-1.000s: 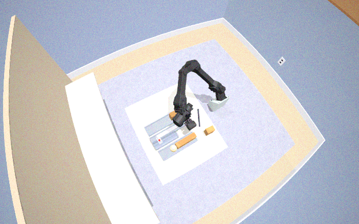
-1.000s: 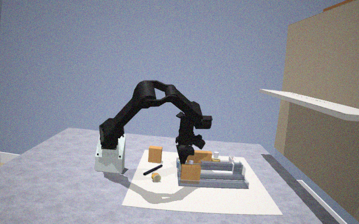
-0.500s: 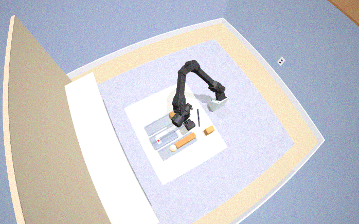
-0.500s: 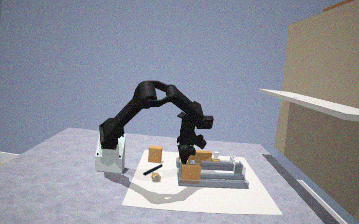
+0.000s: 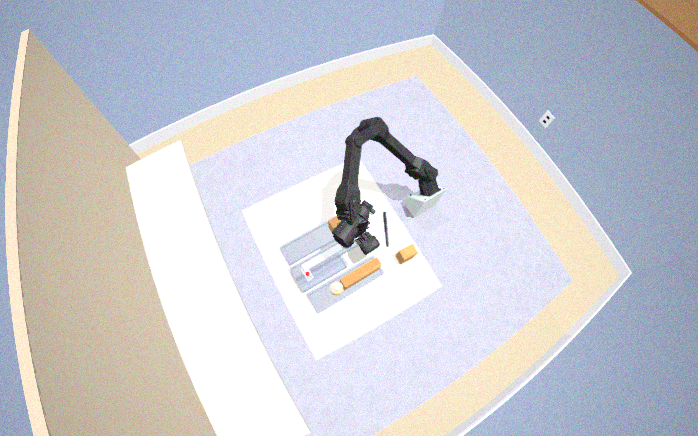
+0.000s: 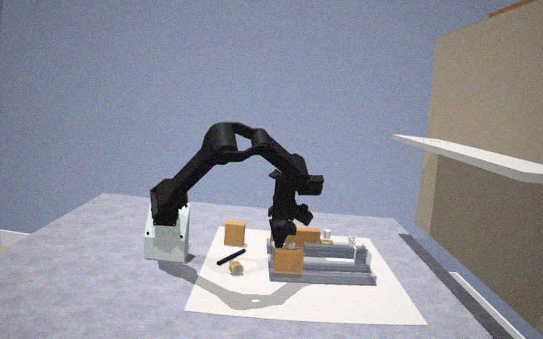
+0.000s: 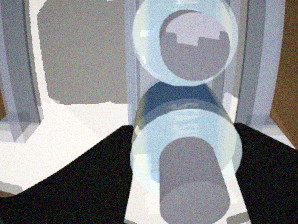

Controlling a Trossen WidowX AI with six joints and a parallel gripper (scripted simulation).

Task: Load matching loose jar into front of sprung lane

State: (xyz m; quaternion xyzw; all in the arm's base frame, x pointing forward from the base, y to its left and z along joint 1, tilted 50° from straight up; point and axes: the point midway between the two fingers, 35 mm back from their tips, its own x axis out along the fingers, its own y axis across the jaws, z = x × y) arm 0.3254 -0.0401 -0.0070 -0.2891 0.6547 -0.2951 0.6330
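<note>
My gripper points down over the front end of the middle lane. It is shut on a jar with a blue body, pale clear shoulder and grey knob. A matching jar stands directly behind it, between the clear lane walls. The two look very close; whether they touch is unclear. The held jar looks upright; its base is hidden, so I cannot tell whether it is on the lane floor. A white block with a red dot is toward the lane's far end.
Orange blocks stand in both side lanes and on the white mat. A black rod and a yellowish jar lie near the arm base. A pale round-topped piece is by the long block.
</note>
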